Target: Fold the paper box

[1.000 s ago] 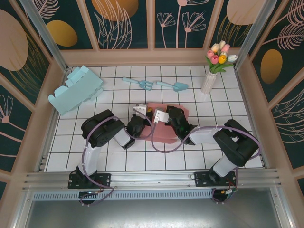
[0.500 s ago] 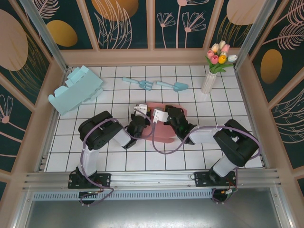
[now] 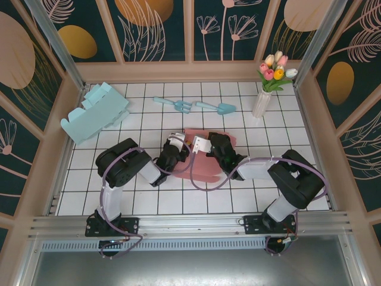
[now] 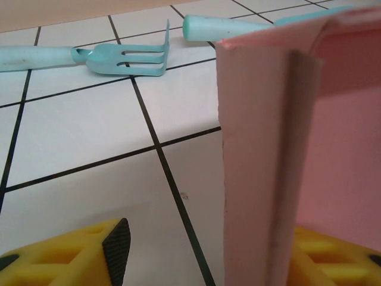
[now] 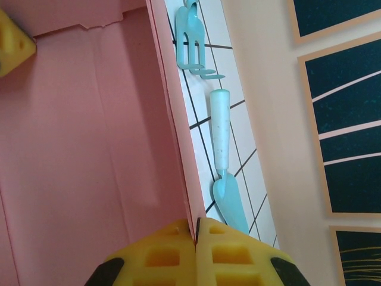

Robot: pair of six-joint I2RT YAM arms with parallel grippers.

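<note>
1. The white-tiled table (image 3: 143, 196) carried everything, and the pink paper box (image 3: 202, 170) sat at its centre, one wall raised, right between the two wrists.
2. The left arm (image 3: 122, 161) was folded tight with its elbow out toward eight o'clock and its forearm reaching in toward the box. Against a second ago, that elbow had slid a touch outward.
3. And there was the release: the left gripper (image 4: 208, 250) had spread its jaws since the earlier frame. In the left wrist view the upright wall stood between them, and the one yellow finger (image 4: 89, 259) was clear of the card.
4. The right arm (image 3: 294, 179) was bent at four o'clock with its forearm laid low across the tiles, much as before.
5. The right gripper (image 5: 196, 232) was clenched on the top edge of a box wall, pads pressed together over the card.
6. A teal box (image 3: 95, 113) lay at ten o'clock, well apart.
7. A vase (image 3: 261, 102) of tulips stood at two o'clock.
8. A trowel (image 3: 221, 108) and a fork (image 3: 178, 105) lay at twelve o'clock, beyond the box.
</note>
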